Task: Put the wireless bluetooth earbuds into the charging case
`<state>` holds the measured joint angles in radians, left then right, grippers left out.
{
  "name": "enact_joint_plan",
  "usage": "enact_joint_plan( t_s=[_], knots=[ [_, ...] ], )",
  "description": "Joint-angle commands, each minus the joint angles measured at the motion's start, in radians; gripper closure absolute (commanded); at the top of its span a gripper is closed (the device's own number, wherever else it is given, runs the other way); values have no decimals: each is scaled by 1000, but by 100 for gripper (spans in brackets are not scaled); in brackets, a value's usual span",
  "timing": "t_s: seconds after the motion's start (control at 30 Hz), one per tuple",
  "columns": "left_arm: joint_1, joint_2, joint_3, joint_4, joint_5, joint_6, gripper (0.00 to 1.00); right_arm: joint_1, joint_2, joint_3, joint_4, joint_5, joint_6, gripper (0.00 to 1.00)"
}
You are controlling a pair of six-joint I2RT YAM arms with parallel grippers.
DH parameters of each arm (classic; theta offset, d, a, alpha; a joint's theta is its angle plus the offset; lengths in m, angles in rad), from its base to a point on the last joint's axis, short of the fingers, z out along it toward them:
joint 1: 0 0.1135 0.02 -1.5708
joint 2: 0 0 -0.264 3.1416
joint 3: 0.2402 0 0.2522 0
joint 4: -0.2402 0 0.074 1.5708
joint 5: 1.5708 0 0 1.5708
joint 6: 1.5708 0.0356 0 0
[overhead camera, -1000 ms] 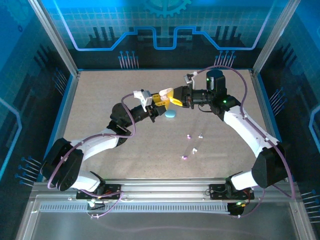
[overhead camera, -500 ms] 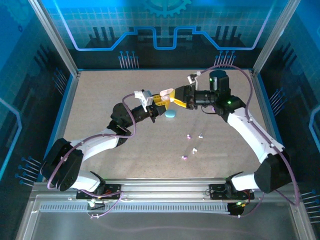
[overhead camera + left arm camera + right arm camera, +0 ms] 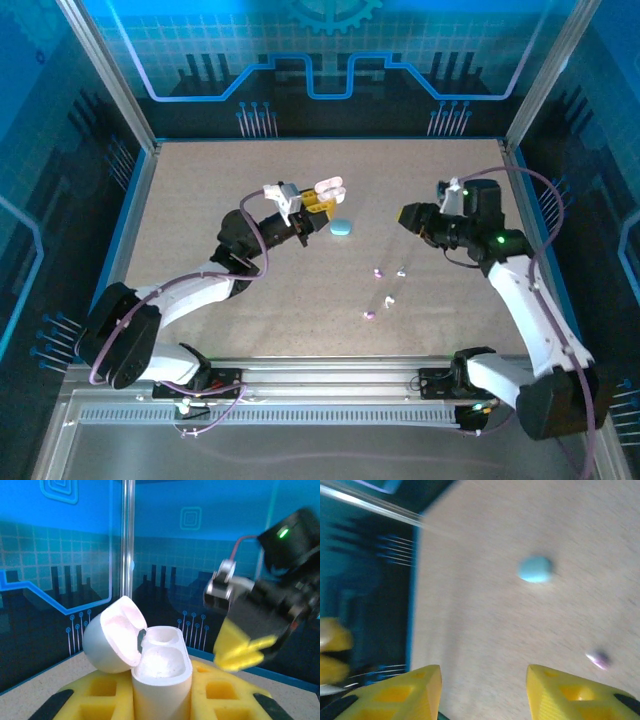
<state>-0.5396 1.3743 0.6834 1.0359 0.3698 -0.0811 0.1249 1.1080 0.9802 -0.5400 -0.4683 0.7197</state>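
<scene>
Earbuds [image 3: 378, 272]: four tiny bits, pinkish and white, lie loose on the table [image 3: 200, 210], right of centre and toward the near edge. None is in a case.

Top view: left gripper [image 3: 318, 200] is raised over mid-table, clamped on the white case [image 3: 328, 187]. A light blue case [image 3: 342, 229] lies on the table just beside and below it. Right gripper [image 3: 408, 215] is off to the right, well apart from the white case, with nothing in it. The earbuds lie between the two arms, nearer the right one.

Left wrist view: adds what the top view cannot resolve. The white case stands upright between the yellow pads [image 3: 105, 690], lid [image 3: 112, 640] swung open to the left, and both inner wells are bare. The right gripper shows blurred in the background on the right.

Right wrist view: yellow fingers [image 3: 405, 690] stand apart, the gap between them holding nothing. Beyond them are the light blue case and one pinkish earbud on the table, both blurred. A yellow blur sits at the left edge; I cannot tell what it is.

Against the earlier frames: the right gripper was up against the white case beside the left gripper and has now drawn back to the right. The left gripper still holds the case in much the same spot. The earbuds and light blue case have not shifted.
</scene>
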Motion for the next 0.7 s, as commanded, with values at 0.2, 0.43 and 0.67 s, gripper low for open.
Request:
enact_joint_plan(
  t_s=[0.2, 0.43, 0.67],
  knots=[
    [-4, -35, -7, 21, -20, 25, 81, 106, 179, -95, -273, 226, -72, 51],
    [-5, -35, -9, 13, -20, 26, 81, 218, 275, -161, -246, 304, 24, 50],
    [-5, -36, -11, 4, -17, 32, 81, 284, 383, -114, -232, 354, 70, 50]
  ],
)
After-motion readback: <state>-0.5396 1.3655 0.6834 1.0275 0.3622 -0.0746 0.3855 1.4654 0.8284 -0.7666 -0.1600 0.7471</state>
